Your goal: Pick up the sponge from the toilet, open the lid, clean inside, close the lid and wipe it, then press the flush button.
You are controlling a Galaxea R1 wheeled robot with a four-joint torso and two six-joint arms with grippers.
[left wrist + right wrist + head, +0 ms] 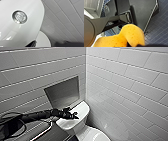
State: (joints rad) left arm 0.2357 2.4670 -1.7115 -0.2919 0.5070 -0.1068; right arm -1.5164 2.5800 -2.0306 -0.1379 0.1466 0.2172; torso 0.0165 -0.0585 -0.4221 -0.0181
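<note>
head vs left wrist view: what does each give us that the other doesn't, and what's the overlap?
Head view: the left arm reaching in over the toilet tank, the left tool above the tank top, a recessed wall niche, and a grab bar.
Left wrist view: the flush button, round with a metallic rim, set in the tank top.
Both: the white tank top, the lid beyond it, and the tiled wall.

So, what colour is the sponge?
The sponge is orange-yellow; the right wrist view shows it best.
</note>
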